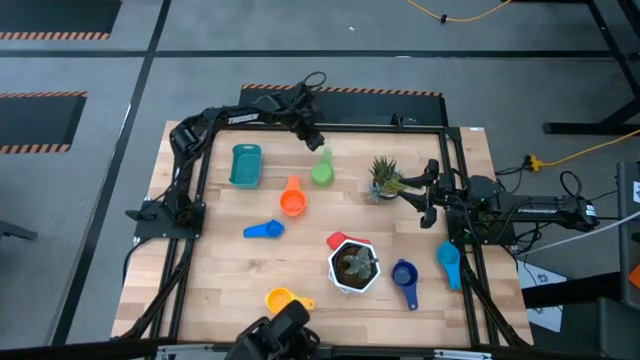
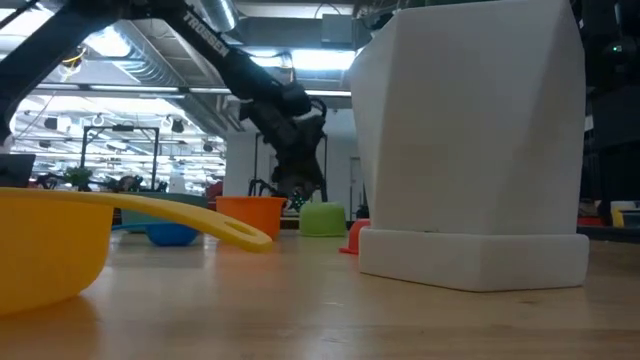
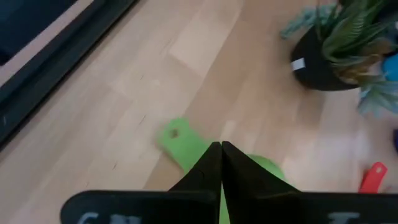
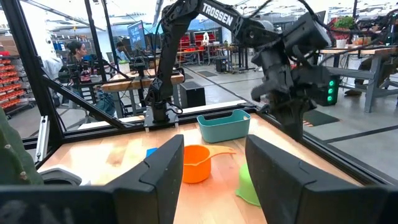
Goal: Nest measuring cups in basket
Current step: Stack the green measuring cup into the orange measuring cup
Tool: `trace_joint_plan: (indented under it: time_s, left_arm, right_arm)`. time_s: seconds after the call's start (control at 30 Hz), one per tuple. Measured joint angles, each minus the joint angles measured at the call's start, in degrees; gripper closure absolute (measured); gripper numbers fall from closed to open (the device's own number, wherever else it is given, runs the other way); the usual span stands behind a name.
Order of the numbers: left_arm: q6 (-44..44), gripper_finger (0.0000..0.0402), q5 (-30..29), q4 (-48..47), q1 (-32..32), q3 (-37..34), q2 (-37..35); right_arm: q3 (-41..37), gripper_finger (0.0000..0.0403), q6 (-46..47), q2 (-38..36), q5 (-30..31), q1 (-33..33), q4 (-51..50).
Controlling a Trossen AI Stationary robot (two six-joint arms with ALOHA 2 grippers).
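The green measuring cup (image 1: 321, 172) sits upside down on the table, its flat handle (image 3: 178, 137) pointing to the far edge. My left gripper (image 1: 314, 140) hovers shut just above that handle (image 3: 221, 149), apart from it as the low view (image 2: 298, 190) shows. The teal basket (image 1: 245, 165) stands to the left, with nothing in it. Orange (image 1: 292, 198), light blue (image 1: 263, 230), red (image 1: 338, 240), dark blue (image 1: 404, 278), another light blue (image 1: 449, 262) and yellow (image 1: 285, 300) cups lie scattered. My right gripper (image 1: 425, 192) waits open at the right (image 4: 211, 168).
A white hexagonal plant pot (image 1: 353, 265) stands near the table's middle, the red cup right behind it. A small dark potted plant (image 1: 383, 180) sits between the green cup and my right gripper. A black frame (image 1: 200, 180) runs around the table edges.
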Motion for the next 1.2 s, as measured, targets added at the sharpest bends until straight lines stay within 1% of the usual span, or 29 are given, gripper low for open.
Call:
trace_joint_plan:
  time_s: [0.2, 0.37, 0.47, 0.67, 0.77, 0.87, 1.1, 1.2]
  left_arm:
    - [2.74, 0.0401, 0.06, -0.10, -1.81, 0.02, -2.26]
    - [3.06, 0.0398, -7.37, 0.50, -2.84, 0.02, -2.26]
    - [3.13, 0.0375, -10.75, 0.85, -3.04, 0.02, -2.26]
    - [2.92, 0.0305, -14.07, 3.37, -2.73, 0.02, -1.91]
    - [1.18, 0.0275, -14.12, 3.68, -2.60, 0.04, -0.43]
    - [-0.49, 0.0259, -14.14, 3.93, -2.60, 0.04, 1.68]
    - [-2.60, 0.0256, -13.46, 5.04, -2.62, 0.04, 5.84]
    - [-4.96, 0.0255, -12.57, 6.42, -2.62, 0.00, 7.17]
  right_arm:
    - [0.00, 0.0226, 0.00, 0.00, 0.00, -0.02, 0.00]
    - [0.00, 0.0226, 0.00, -0.02, 0.00, 0.00, 0.00]
    - [0.00, 0.0226, -0.01, -0.01, 0.01, -0.02, 0.00]
    - [0.00, 0.0226, -0.02, -0.02, 0.00, 0.00, 0.00]
    - [0.00, 0.0226, -0.02, -0.01, 0.01, -0.02, 0.00]
    - [0.00, 0.0226, -0.05, 0.00, 0.01, -0.01, -0.09]
    - [0.00, 0.0226, -0.02, -0.02, 0.00, -0.02, -1.14]
    - [0.00, 0.0226, -0.02, 0.00, 0.01, -0.01, -1.92]
